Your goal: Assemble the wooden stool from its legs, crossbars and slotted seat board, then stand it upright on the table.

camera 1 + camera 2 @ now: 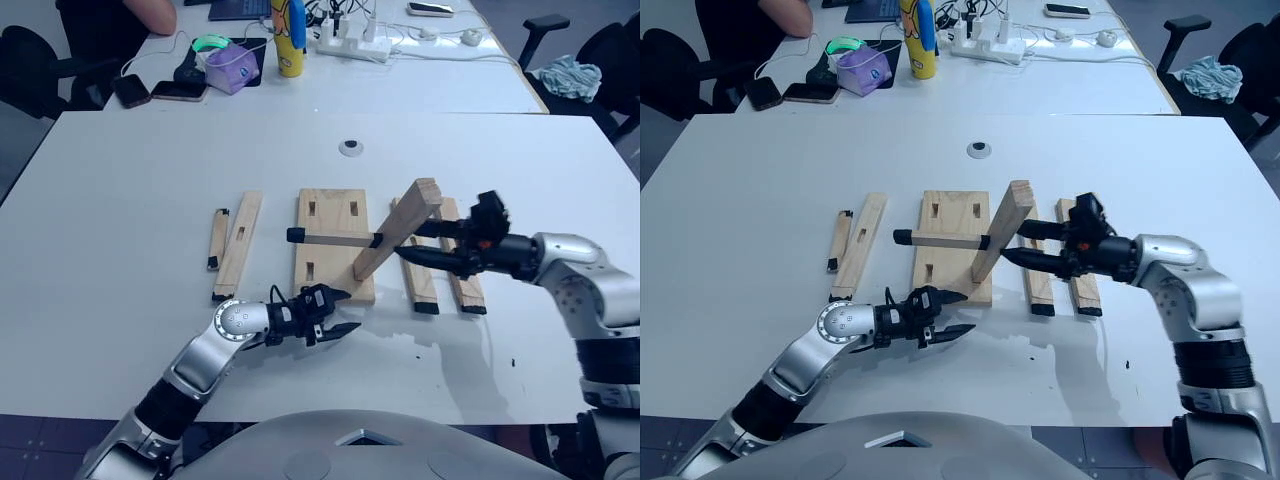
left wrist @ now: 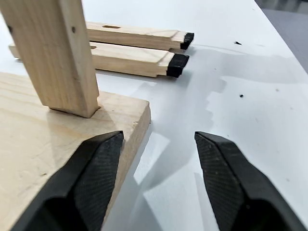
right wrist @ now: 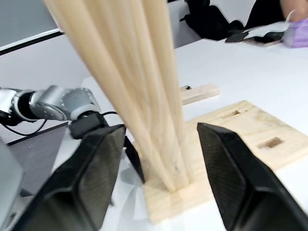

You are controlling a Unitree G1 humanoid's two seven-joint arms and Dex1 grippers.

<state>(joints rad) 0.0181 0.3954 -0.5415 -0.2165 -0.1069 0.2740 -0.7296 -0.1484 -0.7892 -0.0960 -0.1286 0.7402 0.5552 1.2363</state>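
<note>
Judging by the parts as they lie, assembly is at an early stage. The seat board (image 1: 332,212) lies flat, slots up, about midway along the surface (image 1: 130,190) and nearer its near edge than its far one. One leg (image 1: 402,225) has its foot in the slot at the board's near right corner but leans well off vertical, so I judge it not fully seated. A crossbar (image 1: 335,238) juts out above the board with one black-tipped end touching that leg; whether the two are fully engaged cannot be told.

The right end effector (image 1: 412,242) is spread, a finger on each side of the leaning leg, with gaps showing in the right wrist view. The left end effector (image 1: 352,310) is likewise spread at the board's near edge, one finger just beside the corner, gripping nothing.

Two loose legs (image 1: 418,280) lie side by side toward the right edge. A long slotted piece (image 1: 238,245) and a short bar (image 1: 217,238) lie toward the left edge.

Outstanding: three slots unfilled, the other joints, and righting the stool.
</note>
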